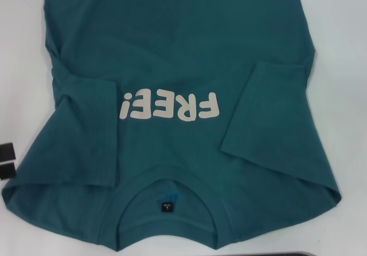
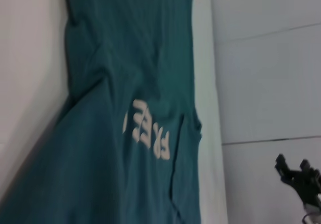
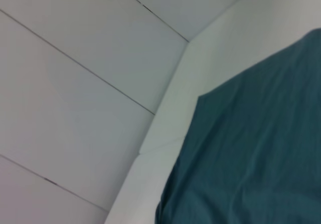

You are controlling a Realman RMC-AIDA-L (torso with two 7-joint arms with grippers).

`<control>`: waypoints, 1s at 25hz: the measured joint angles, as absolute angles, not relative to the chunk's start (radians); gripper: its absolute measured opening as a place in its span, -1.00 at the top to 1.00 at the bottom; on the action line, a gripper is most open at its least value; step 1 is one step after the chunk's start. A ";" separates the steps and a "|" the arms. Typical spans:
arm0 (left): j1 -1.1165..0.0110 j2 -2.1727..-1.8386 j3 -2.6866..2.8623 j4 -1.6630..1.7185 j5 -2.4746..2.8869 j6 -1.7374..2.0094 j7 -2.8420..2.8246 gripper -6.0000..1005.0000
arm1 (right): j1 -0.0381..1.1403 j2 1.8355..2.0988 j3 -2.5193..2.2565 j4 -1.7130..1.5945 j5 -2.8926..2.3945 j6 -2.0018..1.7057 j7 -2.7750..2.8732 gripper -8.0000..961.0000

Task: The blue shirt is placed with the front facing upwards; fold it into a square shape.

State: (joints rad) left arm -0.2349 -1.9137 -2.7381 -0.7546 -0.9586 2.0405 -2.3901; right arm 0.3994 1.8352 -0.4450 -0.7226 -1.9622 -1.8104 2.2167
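The blue shirt (image 1: 172, 49) lies flat on the white table (image 1: 344, 49), front up, collar toward me and hem at the far side. Its pale "FREE!" letters (image 1: 169, 105) read upside down, and a small dark neck label (image 1: 165, 205) sits inside the collar. Both short sleeves (image 1: 86, 135) (image 1: 266, 109) are folded inward onto the body. My left gripper's fingertips show in the head view. The left wrist view shows the shirt (image 2: 125, 133) from the side. Far off beside the table it shows a dark gripper (image 2: 297, 176), apparently my right one. The right wrist view holds one shirt corner (image 3: 251, 158).
The two small black fingertips of my left gripper show at the head view's left edge beside the shirt. A dark strip (image 1: 321, 253) runs along the near edge. Pale tiled floor (image 3: 75, 83) lies beyond the table edge (image 3: 165, 128).
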 joint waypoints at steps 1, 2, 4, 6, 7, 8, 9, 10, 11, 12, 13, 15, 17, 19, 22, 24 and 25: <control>-0.235 -1.913 -2.737 -0.755 -0.949 2.042 -2.394 -0.46 | 0.406 1.835 -0.445 -0.723 -1.975 -1.808 2.230 -0.36; -0.235 -1.910 -2.735 -0.755 -0.936 2.042 -2.399 -0.46 | 0.410 1.834 -0.445 -0.723 -1.985 -1.807 2.241 -0.36; -0.234 -1.906 -2.736 -0.755 -0.904 2.037 -2.411 -0.46 | 0.415 1.834 -0.445 -0.723 -1.998 -1.806 2.253 -0.36; -0.234 -1.901 -2.746 -0.755 -0.876 2.024 -2.425 -0.46 | 0.419 1.835 -0.444 -0.723 -2.003 -1.802 2.257 -0.36; -0.234 -1.899 -2.749 -0.755 -0.871 2.019 -2.429 -0.46 | 0.420 1.836 -0.443 -0.722 -2.004 -1.799 2.258 -0.36; -0.235 -1.898 -2.751 -0.755 -0.863 2.011 -2.437 -0.47 | 0.421 1.837 -0.443 -0.719 -2.004 -1.794 2.258 -0.36; -0.235 -1.898 -2.753 -0.755 -0.855 2.003 -2.444 -0.47 | 0.421 1.838 -0.442 -0.718 -2.004 -1.789 2.259 -0.36; -0.236 -1.898 -2.754 -0.755 -0.845 1.998 -2.449 -0.47 | 0.421 1.839 -0.442 -0.716 -2.004 -1.783 2.259 -0.36; -0.236 -1.898 -2.754 -0.755 -0.835 1.993 -2.453 -0.47 | 0.421 1.841 -0.442 -0.716 -2.004 -1.779 2.259 -0.36; -0.236 -1.898 -2.754 -0.754 -0.828 1.991 -2.454 -0.47 | 0.421 1.843 -0.442 -0.715 -2.004 -1.775 2.259 -0.36; -0.236 -1.898 -2.754 -0.753 -0.823 1.991 -2.456 -0.47 | 0.422 1.843 -0.442 -0.715 -2.005 -1.772 2.259 -0.36; -0.234 -1.898 -2.754 -0.749 -0.809 1.989 -2.464 -0.47 | 0.421 1.844 -0.442 -0.714 -2.005 -1.769 2.260 -0.36; -0.233 -1.899 -2.757 -0.748 -0.793 1.988 -2.474 -0.47 | 0.420 1.845 -0.442 -0.714 -2.005 -1.764 2.263 -0.36; -0.232 -1.902 -2.757 -0.748 -0.779 1.982 -2.485 -0.47 | 0.419 1.845 -0.442 -0.713 -2.005 -1.762 2.268 -0.36; -0.231 -1.908 -2.757 -0.749 -0.762 1.957 -2.504 -0.47 | 0.418 1.845 -0.442 -0.713 -2.005 -1.761 2.274 -0.36; -0.232 -1.911 -2.758 -0.752 -0.759 1.938 -2.510 -0.47 | 0.419 1.845 -0.442 -0.713 -2.005 -1.761 2.277 -0.36; -0.233 -1.913 -2.761 -0.754 -0.759 1.927 -2.511 -0.47 | 0.421 1.846 -0.442 -0.713 -2.005 -1.761 2.278 -0.36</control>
